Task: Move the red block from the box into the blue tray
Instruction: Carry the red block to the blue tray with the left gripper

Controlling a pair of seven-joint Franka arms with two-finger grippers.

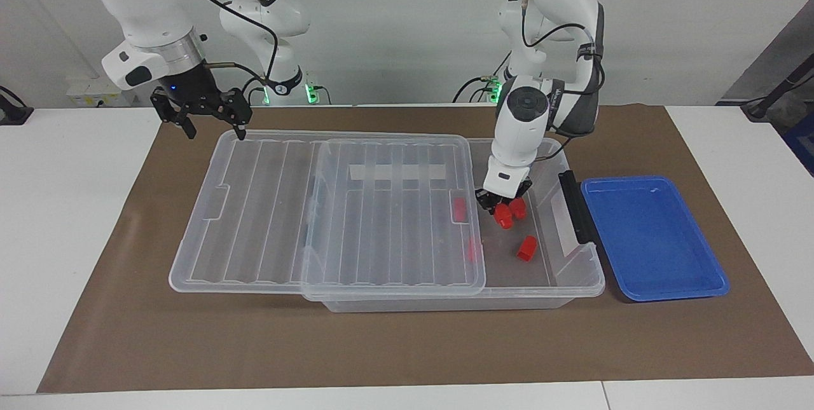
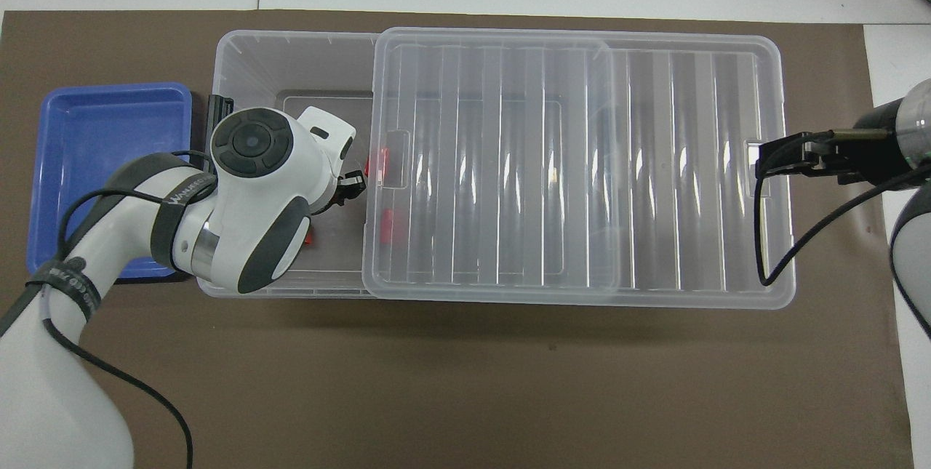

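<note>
The box [image 1: 572,288] stands open at the left arm's end, its ribbed lid [image 1: 286,206] slid toward the right arm's end. My left gripper [image 1: 503,201] is down inside the box, holding a red block [image 1: 505,218], with a second one close by. A third red block [image 1: 526,248] lies loose on the box floor, farther from the robots. Two more red blocks [image 1: 459,209] show through the lid's edge. The blue tray [image 1: 648,238] lies empty beside the box at the left arm's end. My right gripper [image 1: 213,121] is open and hovers over the lid's end.
A brown mat [image 1: 407,346] covers the table under the box and the tray. The box's dark latch handle [image 1: 575,206] stands between the box opening and the tray. In the overhead view the left arm's wrist [image 2: 254,185] hides most of the opening.
</note>
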